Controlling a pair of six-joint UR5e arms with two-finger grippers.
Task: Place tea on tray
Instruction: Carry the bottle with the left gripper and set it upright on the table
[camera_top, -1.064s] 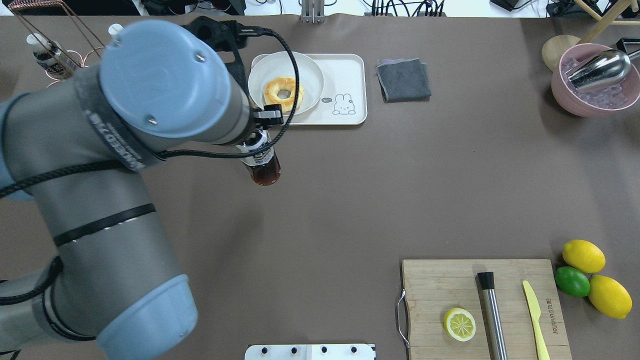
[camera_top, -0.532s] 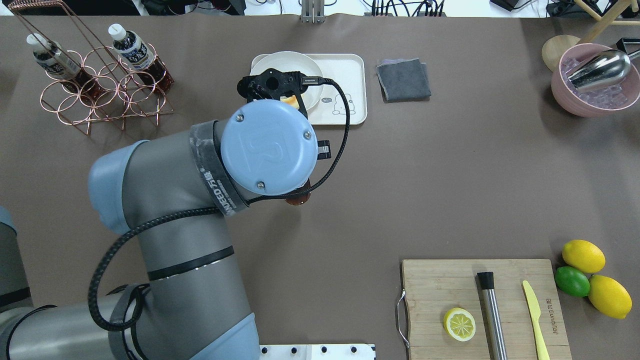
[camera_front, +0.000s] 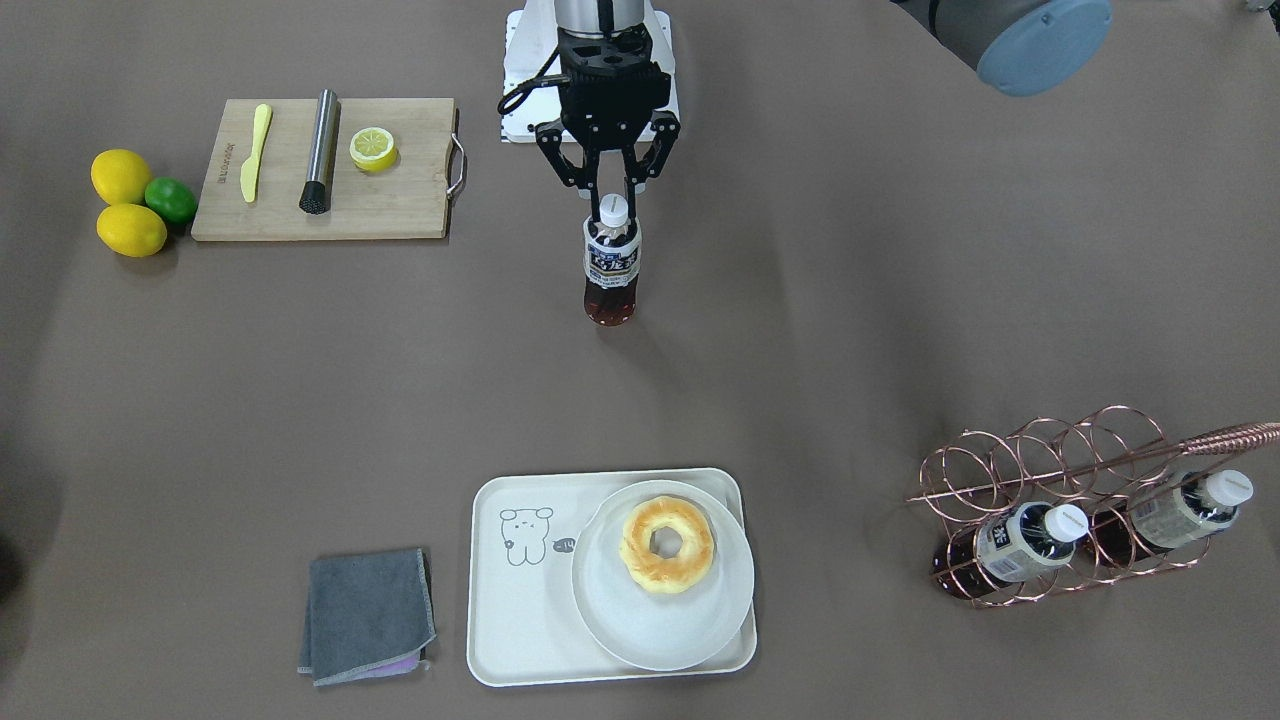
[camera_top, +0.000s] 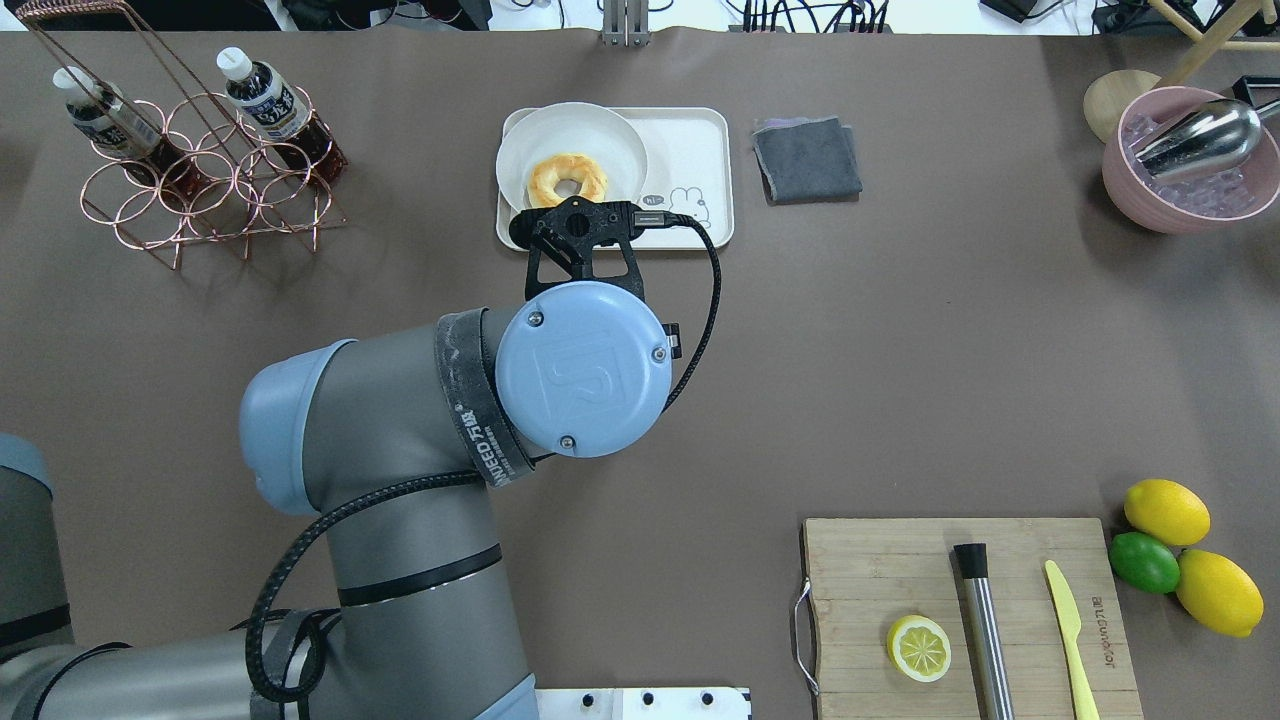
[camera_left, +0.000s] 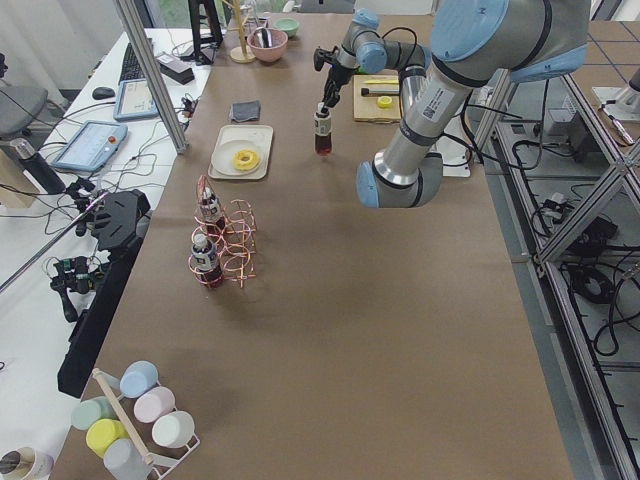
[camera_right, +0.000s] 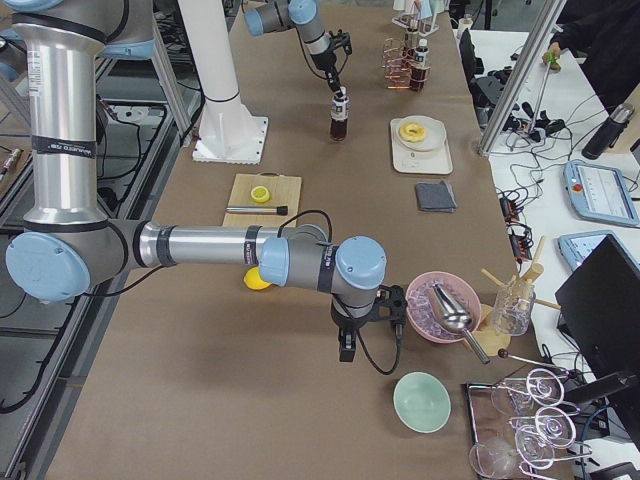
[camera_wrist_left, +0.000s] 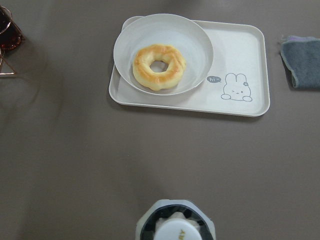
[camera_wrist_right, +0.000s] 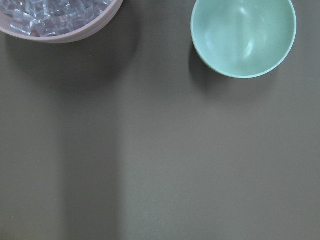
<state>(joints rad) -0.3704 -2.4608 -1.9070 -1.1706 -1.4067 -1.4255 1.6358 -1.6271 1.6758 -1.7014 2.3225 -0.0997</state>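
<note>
- tea (camera_front: 611, 262): upright, long axis vertical, white cap up, over the open tabletop (camera_front: 860, 330) on the robot's side. cannot tell whether its base touches the surface.
- left gripper (camera_front: 611, 203): points down at a slant over the bottle. fingers (camera_front: 596, 196) are closed on the cap and neck, one on each side, so the bottle is gripped from the top.
- key relation: tray (camera_wrist_left: 241, 56) lies on the far side from the bottle, away from the robot. in the left wrist view the cap sits at the bottom edge, with the tray up the picture and bare tabletop between.
- room on tray: plate (camera_wrist_left: 200, 47) with doughnut (camera_wrist_left: 159, 67) fills the left part in that view. the bare patch is on the right, around the little drawing. judged target: forward and slightly right of the cap.
- surface: flat, low raised rim. judged need: the base must clear the rim and come down level, since a tall, narrow bottle could tip.
- neighbours: grey cloth (camera_wrist_left: 302, 61) lies just beside the tray's right end, apart from it.
- right gripper (camera_right: 346, 350): well apart at the right end, near the pink bowl (camera_right: 425, 320). cannot tell whether its fingers are open or closed. the left arm is the nearer one.
</note>
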